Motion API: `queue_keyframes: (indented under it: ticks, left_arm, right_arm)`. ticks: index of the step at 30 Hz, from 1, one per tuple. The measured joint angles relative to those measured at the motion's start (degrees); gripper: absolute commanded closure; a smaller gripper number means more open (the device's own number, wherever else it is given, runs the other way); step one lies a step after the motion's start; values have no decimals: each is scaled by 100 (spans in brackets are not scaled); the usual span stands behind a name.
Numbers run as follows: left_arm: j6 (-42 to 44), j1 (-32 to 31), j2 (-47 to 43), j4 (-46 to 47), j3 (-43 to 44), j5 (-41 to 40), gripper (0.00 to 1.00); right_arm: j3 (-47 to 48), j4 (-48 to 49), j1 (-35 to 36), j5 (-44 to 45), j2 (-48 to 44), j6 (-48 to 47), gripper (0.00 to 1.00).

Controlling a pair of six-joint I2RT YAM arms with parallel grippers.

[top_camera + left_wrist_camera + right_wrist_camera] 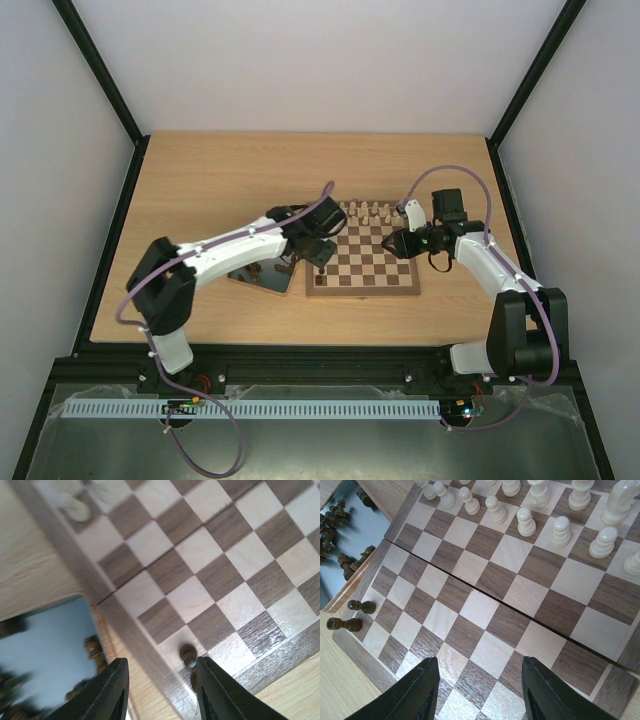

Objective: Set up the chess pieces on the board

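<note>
- Progress: early stage. A dark pawn and a dark rook stand on the chessboard [355, 270] by its near-left corner, along the edge beside the wooden-rimmed tray [45, 645].
- The remaining dark pieces [355, 564] lie jumbled in that tray (too heaped to count). By judgement, most of a set is left to place.
- Light pieces [525, 521]: ranked in two rows at the far edge. About eight pawns form the front row; the back row is cropped.
- Left hand [161, 667]: fingers parted above the corner, with one pawn just beside a finger, not pinched.
- Right hand [479, 661]: fingers spread over mid-board, holding nothing.
- Tally: one chessboard, one tray, two hands.
</note>
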Motion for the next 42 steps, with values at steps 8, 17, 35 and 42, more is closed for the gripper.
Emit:
queue_keyframes:
  ticks: [8, 17, 35, 42]
  left_arm:
    - [-553, 846, -1377, -214, -1099, -376, 64]
    - [-778, 1690, -1530, -345, -2035, -365, 66]
    - [-765, 1696, -962, -118, -2035, -376, 77]
    - [-758, 1694, -831, -37, -2035, -243, 83]
  right_arm:
    - [0, -2, 0, -7, 26, -2, 52]
    - [0, -2, 0, -9, 31, -20, 52]
    - [0, -4, 0, -9, 37, -26, 52]
    - [0, -7, 0, -9, 92, -39, 52]
